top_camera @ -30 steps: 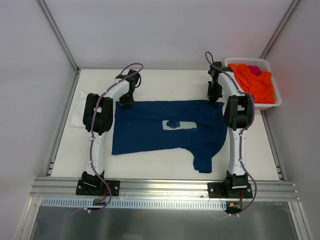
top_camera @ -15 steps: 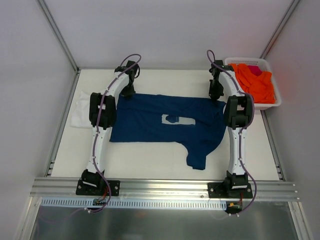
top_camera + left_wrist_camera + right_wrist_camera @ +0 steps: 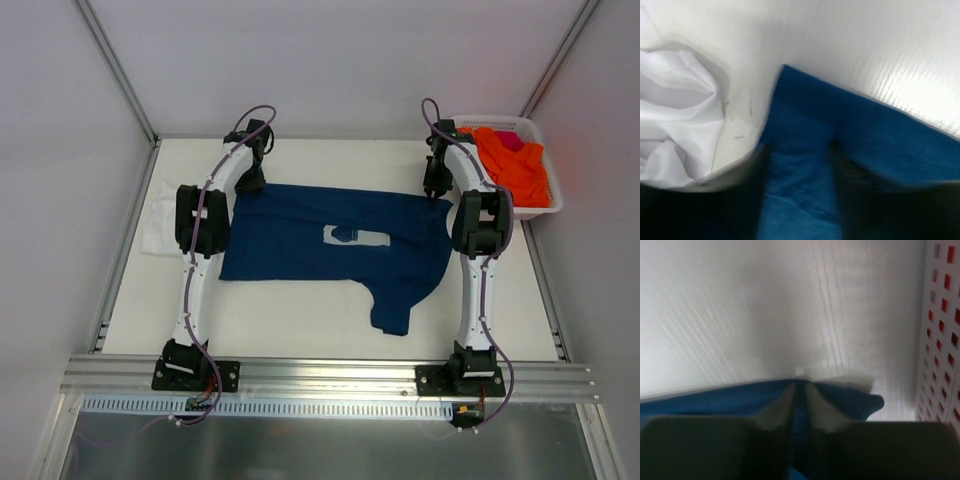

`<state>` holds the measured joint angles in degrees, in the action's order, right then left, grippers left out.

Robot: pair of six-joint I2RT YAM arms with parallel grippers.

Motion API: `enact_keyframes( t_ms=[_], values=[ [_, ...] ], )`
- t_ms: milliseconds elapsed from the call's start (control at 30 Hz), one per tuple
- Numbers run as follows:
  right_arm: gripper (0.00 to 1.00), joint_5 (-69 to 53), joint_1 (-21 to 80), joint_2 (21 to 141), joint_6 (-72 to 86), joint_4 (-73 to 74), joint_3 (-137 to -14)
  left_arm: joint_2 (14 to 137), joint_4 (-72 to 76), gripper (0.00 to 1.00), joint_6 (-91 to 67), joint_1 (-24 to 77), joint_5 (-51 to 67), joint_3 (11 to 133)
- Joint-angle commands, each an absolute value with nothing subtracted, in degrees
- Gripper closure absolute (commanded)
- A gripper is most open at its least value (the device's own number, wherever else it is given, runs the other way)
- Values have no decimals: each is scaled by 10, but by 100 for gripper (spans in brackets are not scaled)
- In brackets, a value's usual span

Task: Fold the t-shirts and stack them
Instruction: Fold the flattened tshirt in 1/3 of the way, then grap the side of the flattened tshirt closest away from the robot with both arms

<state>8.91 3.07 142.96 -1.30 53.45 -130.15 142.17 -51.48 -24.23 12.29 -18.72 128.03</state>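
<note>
The navy t-shirt (image 3: 290, 250) lies spread across the table, print (image 3: 355, 237) upward, with one sleeve trailing toward the near edge. At its far left corner, my left gripper (image 3: 250, 186) stands open. In the left wrist view the cloth (image 3: 865, 140) lies creased between the parted fingers of the left gripper (image 3: 799, 150). At the far right corner, my right gripper (image 3: 433, 190) is down on the shirt's edge. The right wrist view shows the right gripper (image 3: 800, 387) starting to let go of a narrow fold of the navy cloth (image 3: 715, 400). The white t-shirt (image 3: 158, 215) lies crumpled at the table's left edge, also visible as white cloth (image 3: 680, 115) in the left wrist view.
A white perforated basket (image 3: 500, 122) holding orange clothes (image 3: 515, 165) stands at the far right, its wall (image 3: 940, 340) close beside my right gripper. Frame posts and walls close in the table (image 3: 300, 325) on both sides. A metal rail (image 3: 330, 375) runs along the near edge.
Both arms have pulled the shirt's far edge further from the bases, and the shirt now lies flatter. The left jaws have opened off the cloth.
</note>
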Motion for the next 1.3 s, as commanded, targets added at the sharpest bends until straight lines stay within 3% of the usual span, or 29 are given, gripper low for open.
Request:
enact_keyframes(
  t_ms=[0,33,67,100,233,400,533,733,900,1267],
  values=[
    [66,73,21,1337,-33,431,-1260,1345,-478,41,-240,122,-235,1277],
    [54,69,21,1320,-38,413,-1254,1330,-468,18,-238,125,-237,1274],
    [44,62,21,1287,-43,387,-1251,1301,-448,3,-230,128,-243,1274],
    [35,56,22,1269,-48,376,-1249,1284,-439,1,-222,134,-258,1274],
    [27,36,24,1160,-76,329,-1220,1202,-392,1,-176,174,-295,1261],
    [21,4,26,993,-62,351,-1144,1080,-379,1,-150,213,-308,1159],
    [21,-38,40,886,-19,399,-986,983,-385,1,-215,222,-260,945],
    [22,37,132,711,44,353,-713,893,-384,1,-318,242,-250,693],
    [21,90,220,630,119,326,-528,872,-382,1,-359,257,-282,604],
    [21,178,314,587,204,348,-400,909,-357,1,-379,258,-294,539]
  ],
)
